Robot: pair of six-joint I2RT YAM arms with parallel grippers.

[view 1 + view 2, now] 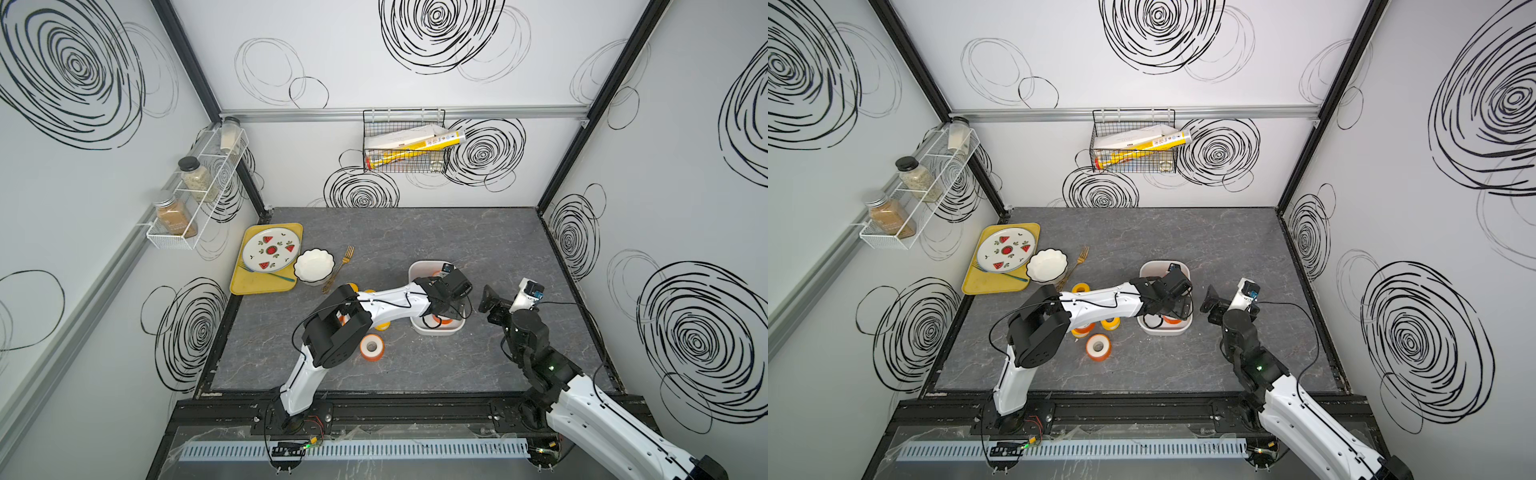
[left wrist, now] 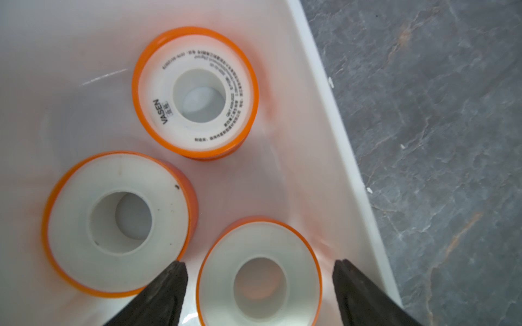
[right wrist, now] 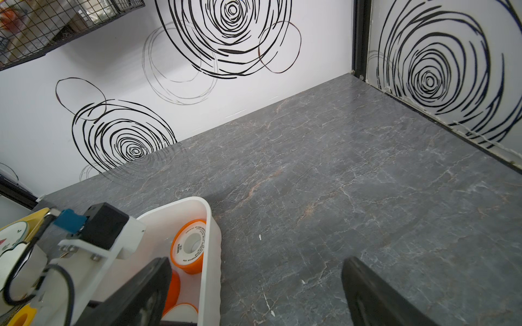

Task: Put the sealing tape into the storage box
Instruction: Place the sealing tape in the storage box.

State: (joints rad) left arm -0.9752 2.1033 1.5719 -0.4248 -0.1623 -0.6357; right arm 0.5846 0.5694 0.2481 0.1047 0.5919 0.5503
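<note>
2 open | left end effector (image 2: 259,262) straddling spool (image 2: 299,282) | right end effector (image 3: 255,259) empty

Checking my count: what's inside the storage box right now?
Three orange-flanged spools lie flat in the storage box; the open left gripper straddles one. In both top views the left arm covers most of it, so more could be hidden.

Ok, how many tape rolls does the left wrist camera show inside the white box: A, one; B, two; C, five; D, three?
D: three orange-rimmed rolls lie flat in the box: a printed roll, a plain roll, and a third roll within the open left hand.
</note>
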